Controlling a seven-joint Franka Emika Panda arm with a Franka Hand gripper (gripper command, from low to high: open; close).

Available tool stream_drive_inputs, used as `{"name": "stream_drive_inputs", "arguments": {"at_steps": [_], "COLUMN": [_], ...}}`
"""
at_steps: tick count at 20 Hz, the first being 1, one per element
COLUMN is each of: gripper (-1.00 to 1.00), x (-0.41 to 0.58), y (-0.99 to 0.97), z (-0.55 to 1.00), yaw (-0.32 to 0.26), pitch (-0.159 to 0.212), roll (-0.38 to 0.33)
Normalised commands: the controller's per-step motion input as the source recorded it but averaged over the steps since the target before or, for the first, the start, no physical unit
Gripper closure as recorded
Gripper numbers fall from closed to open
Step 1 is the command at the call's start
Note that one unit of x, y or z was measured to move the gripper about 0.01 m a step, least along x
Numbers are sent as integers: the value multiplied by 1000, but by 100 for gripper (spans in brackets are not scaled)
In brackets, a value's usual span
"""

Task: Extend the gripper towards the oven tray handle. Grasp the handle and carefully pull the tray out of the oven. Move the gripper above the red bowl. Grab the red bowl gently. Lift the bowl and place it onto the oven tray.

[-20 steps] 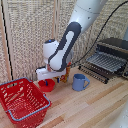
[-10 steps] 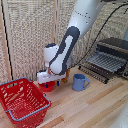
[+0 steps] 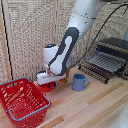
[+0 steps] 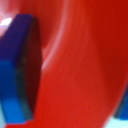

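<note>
We find the red bowl [image 3: 47, 86] on the wooden table [image 3: 95, 107], low beneath the arm's wrist, with only a strip of its rim and side showing in the exterior view. In the wrist view the red bowl [image 4: 82, 65] fills nearly the whole picture, its red wall pressed close against the blue fingertip [image 4: 15, 75] at one side; a sliver of a second blue tip shows at the opposite edge. The gripper [image 3: 50, 82] is down at the bowl with a finger on either side of its wall. The fingers are not yet clamped on the bowl, merely straddling its wall as they close.

Just to the exterior view's right of the bowl stands a blue mug [image 3: 79, 82], upright, apart from the bowl. To the exterior view's left and nearer the camera sits the red wire shopping basket [image 3: 22, 100], close to the bowl.

Farther to the exterior view's right, the oven [image 3: 114, 50] stands with its door down and the tray [image 3: 104, 62] drawn out over it. The oven tray handle [image 3: 93, 68] runs along the tray's front edge, well apart from the gripper.

Behind all stands a woven panel wall [image 3: 27, 35].
</note>
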Motion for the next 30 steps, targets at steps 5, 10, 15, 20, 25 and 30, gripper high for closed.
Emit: {"name": "stream_drive_inputs", "arguments": {"at_steps": [5, 10, 15, 20, 25, 30], "gripper": [100, 100, 100, 100, 100, 100], "x": [0, 0, 0, 99, 178, 315], "y": [14, 0, -14, -121, -199, -403], "z": [119, 391, 741, 859, 885, 827], "yaw": [-101, -159, -230, -200, -207, -140], "pitch": [-2, 17, 13, 39, 35, 65], "roll": [13, 55, 55, 74, 41, 71]}}
